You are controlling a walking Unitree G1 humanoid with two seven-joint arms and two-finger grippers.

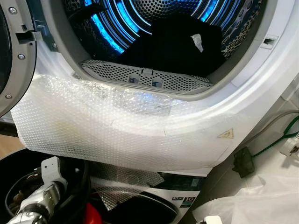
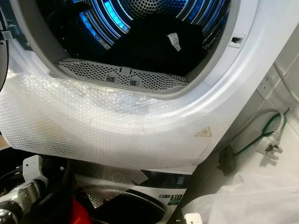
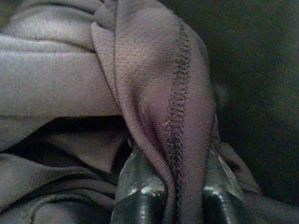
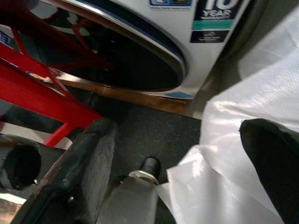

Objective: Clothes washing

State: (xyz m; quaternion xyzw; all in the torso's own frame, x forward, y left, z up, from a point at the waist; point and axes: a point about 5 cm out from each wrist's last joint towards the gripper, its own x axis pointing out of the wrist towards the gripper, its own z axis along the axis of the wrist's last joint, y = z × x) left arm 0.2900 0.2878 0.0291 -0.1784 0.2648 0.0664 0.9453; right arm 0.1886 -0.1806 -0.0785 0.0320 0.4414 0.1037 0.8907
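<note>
The upper machine's drum (image 1: 154,14) stands open and glows blue. Inside lies a heap of black clothes (image 1: 173,46) with a white label (image 1: 197,42). My left arm (image 1: 37,196) reaches down at the lower left, below the machine's front. In the left wrist view my left gripper (image 3: 180,200) is shut on a fold of dull purple-grey garment (image 3: 154,84), the stitched seam running between its fingertips (image 3: 140,196). My right gripper (image 4: 177,172) hangs open near the floor, nothing between its fingers (image 4: 79,177).
Bubble wrap (image 1: 107,126) covers the machine's front below the perforated filter grille (image 1: 145,79). The open door (image 1: 11,56) stands at the left. A lower washer's round door (image 4: 117,56) sits beneath, beside a red frame (image 4: 42,93). White plastic sheet (image 1: 261,200) and a plug (image 2: 268,144) lie at right.
</note>
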